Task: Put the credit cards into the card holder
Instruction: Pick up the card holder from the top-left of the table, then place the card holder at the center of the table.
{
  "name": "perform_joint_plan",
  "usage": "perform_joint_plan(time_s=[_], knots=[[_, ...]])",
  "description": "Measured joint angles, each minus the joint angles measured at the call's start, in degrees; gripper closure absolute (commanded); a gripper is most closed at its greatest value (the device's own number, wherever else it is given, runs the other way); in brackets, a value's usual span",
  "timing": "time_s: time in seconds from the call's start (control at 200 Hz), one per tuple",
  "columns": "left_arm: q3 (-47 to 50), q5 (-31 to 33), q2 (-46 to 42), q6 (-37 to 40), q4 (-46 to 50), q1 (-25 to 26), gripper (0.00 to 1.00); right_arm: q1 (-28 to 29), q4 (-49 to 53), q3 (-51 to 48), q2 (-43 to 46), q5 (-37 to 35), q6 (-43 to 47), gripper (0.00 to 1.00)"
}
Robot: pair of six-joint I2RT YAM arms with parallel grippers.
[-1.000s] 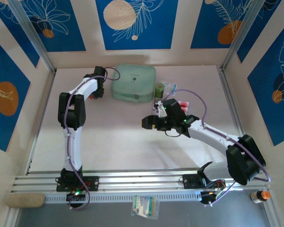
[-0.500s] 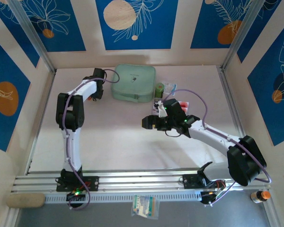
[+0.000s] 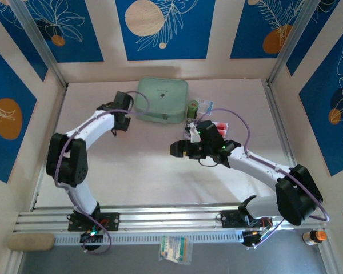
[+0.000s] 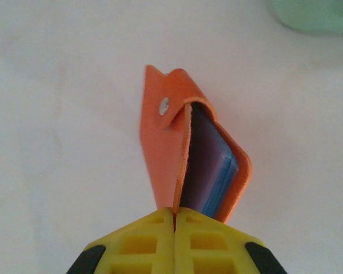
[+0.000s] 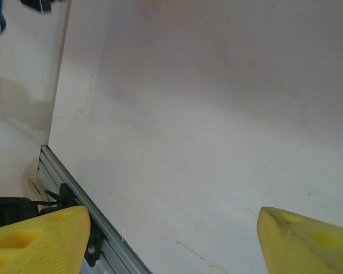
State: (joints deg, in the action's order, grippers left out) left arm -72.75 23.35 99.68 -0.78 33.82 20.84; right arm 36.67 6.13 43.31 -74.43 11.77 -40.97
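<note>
The orange-red card holder (image 4: 177, 154) hangs partly open in the left wrist view, its snap tab up and blue-grey inner pockets showing. My left gripper (image 4: 174, 212) is shut on the edge of its flap. From above, the left gripper (image 3: 121, 117) is just left of the mint-green case. Pale credit cards (image 3: 222, 125) with red marks lie at the back right, partly hidden behind my right arm. My right gripper (image 3: 177, 149) stands open over bare table at mid-table, and its yellow fingers (image 5: 46, 237) have nothing between them.
A mint-green zip case (image 3: 161, 100) lies at the back centre, its corner (image 4: 314, 14) close to the held wallet. A small green cylinder (image 3: 192, 107) and a clear plastic tray (image 3: 205, 105) sit to its right. An aluminium rail (image 3: 160, 217) runs along the near edge.
The left arm's elbow has swung down and to the left, and its gripper has closed fully and shifted slightly right. The right arm has barely moved.
</note>
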Motion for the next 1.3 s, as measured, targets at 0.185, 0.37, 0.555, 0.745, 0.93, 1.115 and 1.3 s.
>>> perform_joint_plan(time_s=[0.185,0.37,0.555,0.745,0.93,1.115,1.3], knots=[[9.6,-0.7,-6.6,-3.8,0.5,11.6,1.0,0.1,-0.2,-2.4,1.3,-1.6,-1.8,0.24],[16.0,-0.7,-13.9,-7.8,1.0,22.9,1.0,0.1,0.1,-4.8,2.1,-4.1,-5.0,0.24],[20.8,-2.2,-17.0,-12.0,-0.9,31.7,1.0,0.1,1.0,-6.3,2.6,-6.1,-7.6,0.24],[24.5,-4.0,-17.1,-15.8,-4.6,35.0,0.57,0.1,2.6,-6.3,2.6,-7.6,-9.3,0.25],[25.5,-3.5,-20.9,-19.5,-7.1,34.7,0.21,0.2,3.8,-6.0,2.0,-7.7,-10.1,0.34],[25.5,-3.7,-27.2,-24.9,-8.8,27.6,0.01,2.2,4.0,-2.9,-3.3,-7.0,-10.3,0.44],[25.7,-8.3,-28.6,-30.4,-11.1,16.0,0.0,6.3,3.7,2.5,-10.5,-6.3,-10.8,0.47]])
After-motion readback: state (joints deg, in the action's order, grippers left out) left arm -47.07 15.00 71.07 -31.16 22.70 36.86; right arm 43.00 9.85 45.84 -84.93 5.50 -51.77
